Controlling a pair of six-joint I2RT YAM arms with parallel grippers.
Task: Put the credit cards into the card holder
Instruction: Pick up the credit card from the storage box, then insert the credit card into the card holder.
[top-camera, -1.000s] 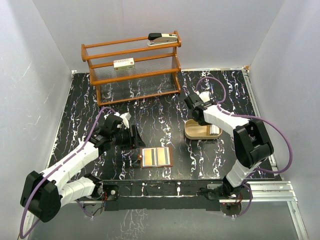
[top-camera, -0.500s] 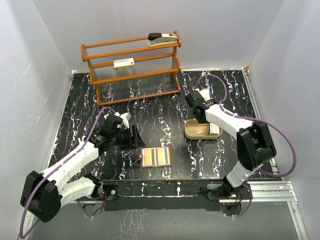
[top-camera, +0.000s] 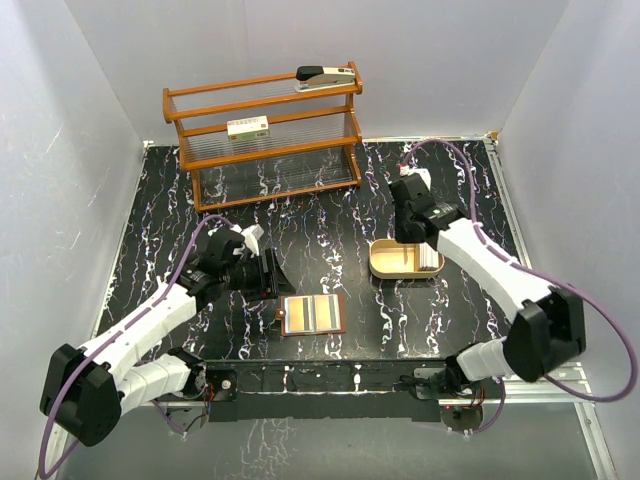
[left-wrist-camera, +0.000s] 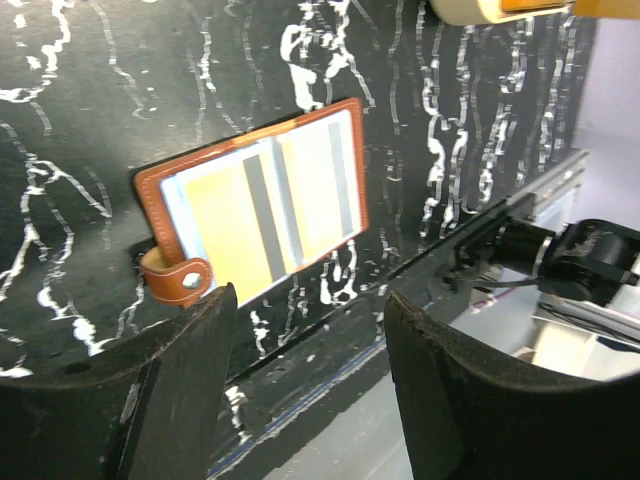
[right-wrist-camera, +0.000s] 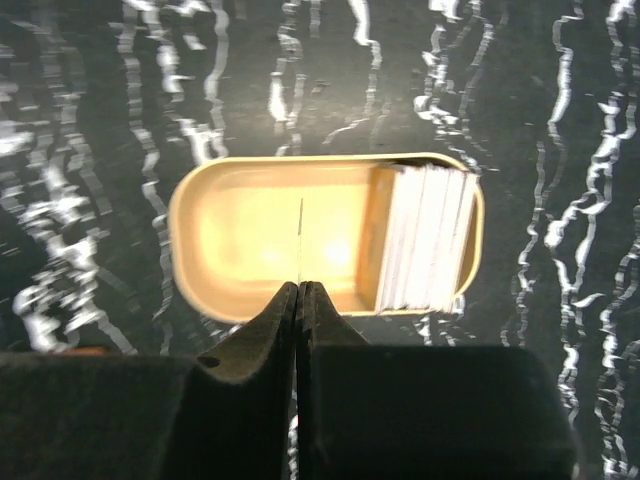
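Note:
The card holder (top-camera: 313, 314) lies open and flat near the table's front, with two pale cards showing in its pockets; the left wrist view shows it too (left-wrist-camera: 255, 205), with its snap tab. My left gripper (top-camera: 268, 275) is open and empty just left of it (left-wrist-camera: 308, 300). My right gripper (right-wrist-camera: 301, 285) is shut on a credit card (right-wrist-camera: 301, 240), seen edge-on as a thin line, above a tan tray (right-wrist-camera: 190, 250). In the top view the right gripper (top-camera: 408, 205) is above and behind the tray (top-camera: 385, 262). A stack of credit cards (right-wrist-camera: 428, 238) stands at the tray's right end (top-camera: 428, 258).
A wooden rack (top-camera: 265, 135) stands at the back, with a stapler (top-camera: 325, 76) on top and a white box with a red label (top-camera: 248, 127) on a shelf. White walls close in both sides. The table's front edge and a metal rail (left-wrist-camera: 500, 215) lie just past the card holder.
My right arm has risen from the tray and its elbow has swung out to the right, the gripper now a little farther back. The left arm has barely moved.

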